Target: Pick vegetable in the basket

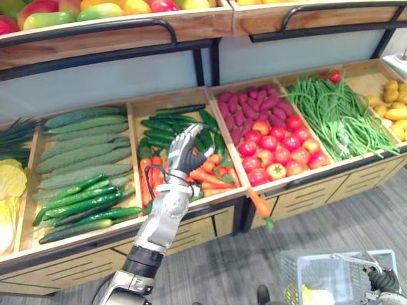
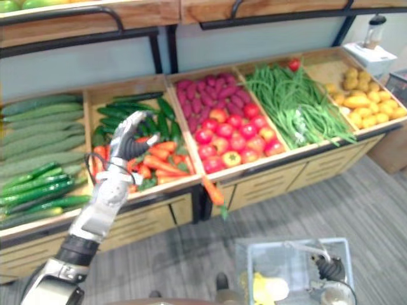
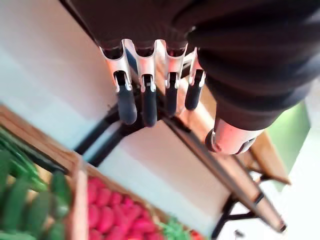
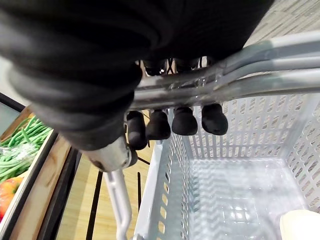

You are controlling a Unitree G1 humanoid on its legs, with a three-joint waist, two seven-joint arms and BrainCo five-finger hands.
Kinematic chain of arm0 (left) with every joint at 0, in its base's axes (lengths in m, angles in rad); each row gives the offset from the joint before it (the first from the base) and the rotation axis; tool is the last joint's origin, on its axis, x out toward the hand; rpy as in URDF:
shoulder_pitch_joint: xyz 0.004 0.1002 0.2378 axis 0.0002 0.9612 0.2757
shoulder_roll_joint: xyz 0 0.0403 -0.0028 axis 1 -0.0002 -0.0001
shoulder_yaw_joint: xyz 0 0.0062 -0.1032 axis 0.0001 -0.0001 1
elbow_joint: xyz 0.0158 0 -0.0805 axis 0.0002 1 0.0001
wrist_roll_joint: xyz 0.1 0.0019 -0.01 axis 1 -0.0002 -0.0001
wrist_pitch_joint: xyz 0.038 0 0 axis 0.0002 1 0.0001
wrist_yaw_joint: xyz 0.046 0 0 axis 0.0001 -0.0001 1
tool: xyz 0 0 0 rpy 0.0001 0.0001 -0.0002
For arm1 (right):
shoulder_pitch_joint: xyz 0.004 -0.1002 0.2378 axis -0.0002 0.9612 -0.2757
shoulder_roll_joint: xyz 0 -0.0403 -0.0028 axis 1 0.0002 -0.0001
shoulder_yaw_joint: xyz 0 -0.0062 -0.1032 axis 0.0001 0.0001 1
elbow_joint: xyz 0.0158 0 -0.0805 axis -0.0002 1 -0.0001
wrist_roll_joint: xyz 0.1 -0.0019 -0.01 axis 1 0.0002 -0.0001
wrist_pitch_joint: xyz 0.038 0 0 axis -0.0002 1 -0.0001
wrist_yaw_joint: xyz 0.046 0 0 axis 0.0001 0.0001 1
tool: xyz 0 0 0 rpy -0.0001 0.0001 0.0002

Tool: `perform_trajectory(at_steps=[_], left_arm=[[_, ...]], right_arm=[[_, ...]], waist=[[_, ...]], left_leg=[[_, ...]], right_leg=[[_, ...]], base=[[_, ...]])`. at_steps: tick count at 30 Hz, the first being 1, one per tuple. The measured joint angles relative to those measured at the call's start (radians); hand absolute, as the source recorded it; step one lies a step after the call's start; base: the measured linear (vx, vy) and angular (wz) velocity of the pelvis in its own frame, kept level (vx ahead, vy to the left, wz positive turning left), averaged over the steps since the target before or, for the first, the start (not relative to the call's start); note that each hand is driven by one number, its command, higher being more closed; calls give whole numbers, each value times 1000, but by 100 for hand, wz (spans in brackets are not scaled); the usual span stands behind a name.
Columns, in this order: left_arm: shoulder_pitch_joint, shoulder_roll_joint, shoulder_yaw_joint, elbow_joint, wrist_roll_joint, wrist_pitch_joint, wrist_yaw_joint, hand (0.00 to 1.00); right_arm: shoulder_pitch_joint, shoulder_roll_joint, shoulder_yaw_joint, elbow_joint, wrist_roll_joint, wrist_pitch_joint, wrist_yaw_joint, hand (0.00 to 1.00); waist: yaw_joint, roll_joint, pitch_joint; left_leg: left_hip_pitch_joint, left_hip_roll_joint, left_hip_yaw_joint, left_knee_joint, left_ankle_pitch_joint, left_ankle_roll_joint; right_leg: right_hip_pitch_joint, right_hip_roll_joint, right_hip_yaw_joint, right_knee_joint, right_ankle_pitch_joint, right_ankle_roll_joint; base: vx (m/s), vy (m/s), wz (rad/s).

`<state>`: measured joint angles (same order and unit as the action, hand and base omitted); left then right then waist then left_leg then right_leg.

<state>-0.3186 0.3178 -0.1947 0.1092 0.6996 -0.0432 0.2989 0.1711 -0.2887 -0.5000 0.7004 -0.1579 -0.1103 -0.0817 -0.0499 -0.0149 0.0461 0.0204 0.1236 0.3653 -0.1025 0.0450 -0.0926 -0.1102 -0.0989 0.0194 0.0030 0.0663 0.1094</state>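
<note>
My left hand (image 1: pixel 184 152) is raised over the crate of carrots (image 1: pixel 213 176) and small dark cucumbers (image 1: pixel 170 123), open with relaxed fingers (image 3: pixel 149 105) and holding nothing. One carrot (image 1: pixel 259 204) with a green top is in front of the shelf's front edge, below the tomato crate; I cannot tell whether it rests there or is in the air. At the lower right, my right hand (image 2: pixel 331 270) is shut on the metal handle (image 4: pixel 225 75) of a white plastic basket (image 1: pixel 331 270), fingers (image 4: pixel 185 121) curled round it. A pale yellow item (image 2: pixel 267 287) lies in the basket.
The wooden stand holds crates of large cucumbers (image 1: pixel 82 143), tomatoes (image 1: pixel 280 149), purple sweet potatoes (image 1: pixel 251 105), green beans (image 1: pixel 337 114) and yellow produce (image 1: pixel 394 111). A black-railed upper shelf (image 1: pixel 127 28) with fruit overhangs the crates. Grey floor lies in front.
</note>
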Motion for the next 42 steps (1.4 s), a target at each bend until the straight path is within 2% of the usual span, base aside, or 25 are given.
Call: perform_trajectory(at_steps=[2,5,7,13,17,20,28,39,42], left_arm=[[0,52,-21,65,120,0,1,0],[-2,82,-31,79,186,-5,1,0],[-12,87,-31,116,202,-13,1,0],[-17,185,-51,290,264,-21,1,0],[-81,247,-85,391,280,-22,2,0],[-127,261,-116,481,304,-21,2,0],[-234,277,-199,573,335,-24,2,0],[-366,273,-305,575,336,-41,8,0],[-372,262,-310,617,335,-41,10,0]], right_arm=[[1,3,0,-1,0,-5,-2,100],[10,3,1,-11,1,-5,-2,100],[15,3,3,-15,1,-6,-2,100],[22,5,37,-14,1,-7,-3,100],[9,5,40,-13,2,-15,-6,100],[3,5,47,-11,5,-32,-7,100],[-26,5,58,21,11,-38,-10,100],[-33,4,67,-16,50,-44,-36,100],[-48,3,73,-28,51,-47,-41,100]], waist=[[1,-2,0],[5,-8,-3],[4,-10,-4],[-2,-13,-4],[0,-15,-2],[-3,-9,2],[-4,6,45],[-9,2,103],[-21,-3,114]], left_leg=[[-4,-2,0,0,0,0],[-14,-5,-4,0,0,0],[-16,-7,-10,0,0,1],[-18,-8,-14,0,-1,3],[-39,-10,1,1,-2,4],[-41,-10,9,3,-4,2],[-58,-5,37,7,-12,-4],[-88,-1,73,7,-16,-7],[-91,-1,92,7,-17,-8]], right_leg=[[-3,-3,-1,-1,-2,4],[-9,-6,-4,-6,0,6],[-7,-8,-12,-9,-1,7],[-9,-9,-15,-20,1,7],[-38,-10,-10,-22,5,2],[-45,-8,-2,-21,5,2],[-83,2,38,-15,6,1],[-147,13,79,17,6,1],[-162,17,96,22,6,1]], base=[[0,0,0],[12,1,4],[33,-1,8],[48,-6,0],[32,-4,-5],[46,-9,-12],[44,-15,-12],[16,-15,-10],[8,-12,-14]])
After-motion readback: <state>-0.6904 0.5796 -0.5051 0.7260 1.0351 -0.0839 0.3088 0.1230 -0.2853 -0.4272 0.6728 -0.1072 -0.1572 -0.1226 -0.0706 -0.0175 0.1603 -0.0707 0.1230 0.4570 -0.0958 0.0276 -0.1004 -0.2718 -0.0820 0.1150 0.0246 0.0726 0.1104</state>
